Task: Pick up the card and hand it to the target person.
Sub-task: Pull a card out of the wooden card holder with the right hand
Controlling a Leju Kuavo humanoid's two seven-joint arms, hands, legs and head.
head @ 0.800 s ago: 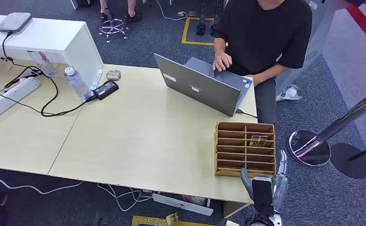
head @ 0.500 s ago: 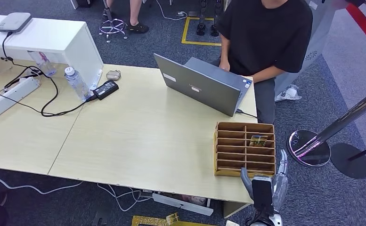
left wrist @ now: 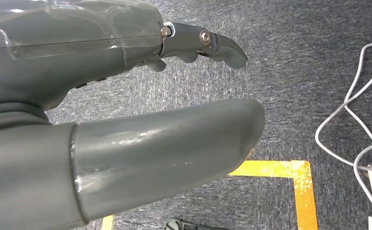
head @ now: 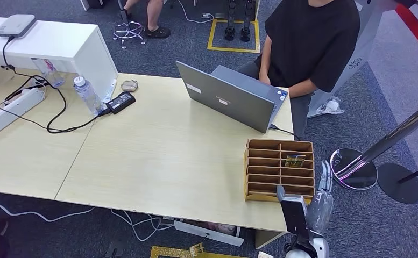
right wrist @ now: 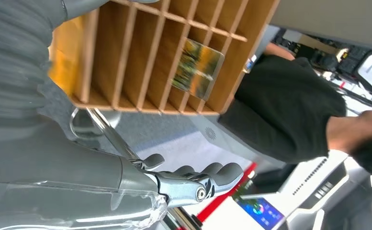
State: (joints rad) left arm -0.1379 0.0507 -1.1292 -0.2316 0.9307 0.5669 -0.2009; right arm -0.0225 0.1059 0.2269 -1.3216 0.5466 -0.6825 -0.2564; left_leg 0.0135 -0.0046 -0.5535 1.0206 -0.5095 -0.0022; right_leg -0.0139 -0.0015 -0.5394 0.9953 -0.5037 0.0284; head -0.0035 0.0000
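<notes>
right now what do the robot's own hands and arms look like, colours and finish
The right hand has a grey ribbed cover, a thick grey thumb and glossy silver-grey fingers with small round screws, seen in the right wrist view. A dark flat panel runs along the forearm in the head view. The left hand has the same smooth glossy grey thumb, darker metallic fingers with screw heads, and a clear film over its cover.

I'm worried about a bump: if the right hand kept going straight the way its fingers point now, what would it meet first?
Probably nothing on the desk. The right hand sits just off the wooden organizer's right side, fingers pointing alongside it toward the space beside the seated person. Depth is unclear, so it might graze the organizer's side.
</notes>
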